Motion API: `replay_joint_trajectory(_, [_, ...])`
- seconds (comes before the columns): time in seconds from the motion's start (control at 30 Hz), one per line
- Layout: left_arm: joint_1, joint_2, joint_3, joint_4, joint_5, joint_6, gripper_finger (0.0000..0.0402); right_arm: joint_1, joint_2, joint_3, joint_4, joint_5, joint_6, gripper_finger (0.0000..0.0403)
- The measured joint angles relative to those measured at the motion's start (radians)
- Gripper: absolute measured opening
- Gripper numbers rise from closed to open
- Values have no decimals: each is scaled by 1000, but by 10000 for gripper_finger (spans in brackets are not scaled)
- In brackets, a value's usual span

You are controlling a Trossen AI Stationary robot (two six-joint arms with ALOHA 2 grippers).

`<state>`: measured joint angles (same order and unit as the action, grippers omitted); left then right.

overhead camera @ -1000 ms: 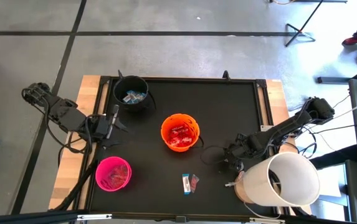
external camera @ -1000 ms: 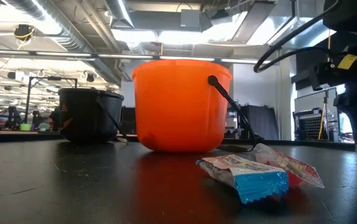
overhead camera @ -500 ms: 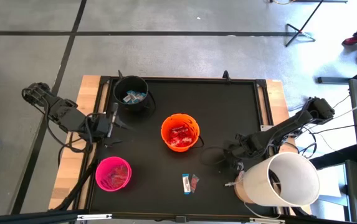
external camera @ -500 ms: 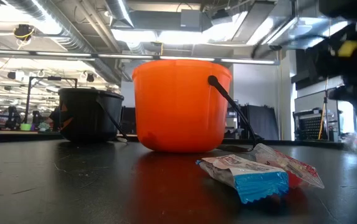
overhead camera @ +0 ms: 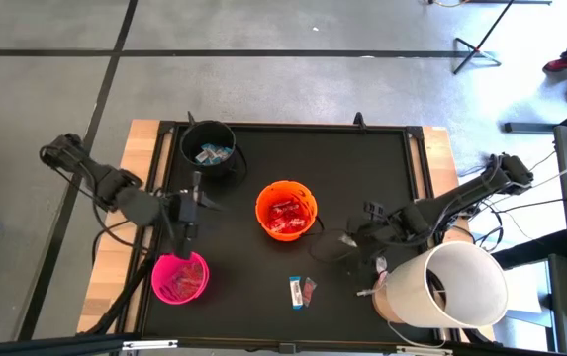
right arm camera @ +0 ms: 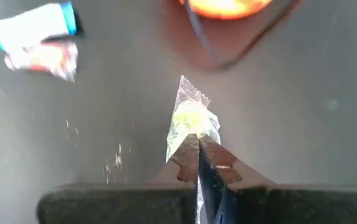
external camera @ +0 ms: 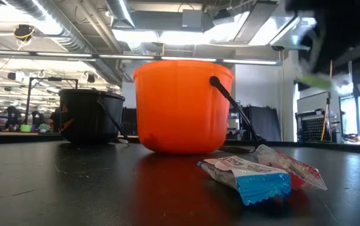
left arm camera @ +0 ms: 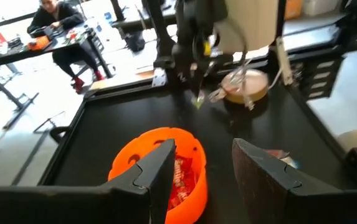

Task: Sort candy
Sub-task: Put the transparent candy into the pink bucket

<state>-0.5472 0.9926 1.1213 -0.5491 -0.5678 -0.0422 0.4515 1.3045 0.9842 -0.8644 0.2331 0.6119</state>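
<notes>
Black matting covers the counter [overhead camera: 362, 168], framed by pale wood. At its centre stands an orange bucket [overhead camera: 286, 210] with red candy inside; a black bucket [overhead camera: 209, 148] sits at 11 o'clock from it and a pink bucket [overhead camera: 179, 277] at 8 o'clock. Two loose candies [overhead camera: 302, 291], one blue-and-white and one red, lie touching on the counter at 5 o'clock from the orange bucket. The right tool [right arm camera: 197, 149] is pinched tight on a clear-wrapped yellow-green candy [right arm camera: 190, 119], lifted off the counter at 4 o'clock from the orange bucket. The left tool [left arm camera: 200, 165], fingers parted and holding nothing, hangs between the black and pink buckets.
</notes>
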Motion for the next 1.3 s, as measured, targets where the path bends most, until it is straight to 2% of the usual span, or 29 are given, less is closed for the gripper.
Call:
replay_joint_trajectory(0.13, [0, 63, 0, 1, -48, 0, 152, 0, 0, 83, 19, 75, -47, 1])
replay_joint_trajectory(0.23, [0, 115, 0, 23, -70, -3, 152, 0, 0, 127, 105, 133, -102, 1])
replay_joint_trajectory(0.4, [0, 216, 0, 173, -173, -13, 152, 0, 0, 143, 402, 222, -233, 0])
replay_joint_trajectory(0.57, [21, 293, 0, 301, -147, 20, 155, 0, 9, 143, 680, 291, -394, 0])
replay_joint_trajectory(0.8, [61, 327, 0, 418, -119, 35, 206, 0, 11, 143, 875, 290, -540, 0])
replay_joint_trajectory(1.0, [117, 345, 0, 594, -9, 53, 252, -31, 78, 143, 1059, 246, -626, 0])
replay_joint_trajectory(1.3, [161, 375, 0, 609, 13, -1, 265, -108, 172, 143, 1239, 124, -644, 0])
